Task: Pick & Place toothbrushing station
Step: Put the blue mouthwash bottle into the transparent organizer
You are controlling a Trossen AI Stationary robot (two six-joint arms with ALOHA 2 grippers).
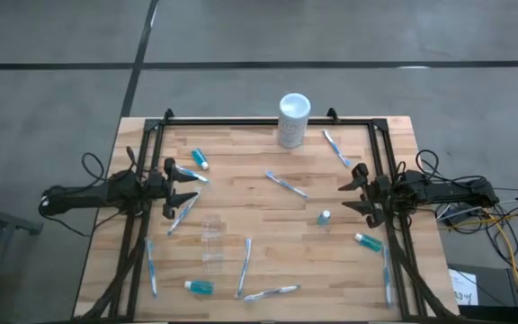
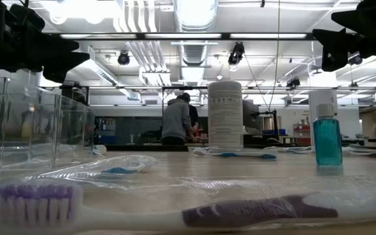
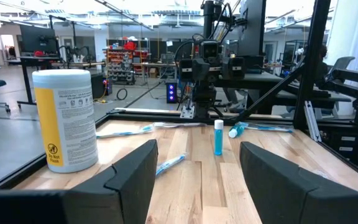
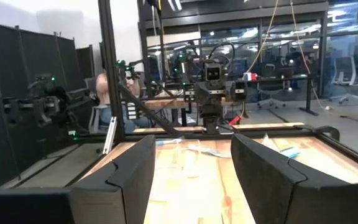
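The left gripper (image 1: 185,189) hangs with fingers spread and empty; just beside its tips lies a brush (image 1: 182,214), light, thin and slippery, likely best pinched mid-handle. Farther inward stands the clear box, light and probably rigid. The right gripper (image 1: 350,190), also spread and empty, has a tube (image 1: 324,217) near.
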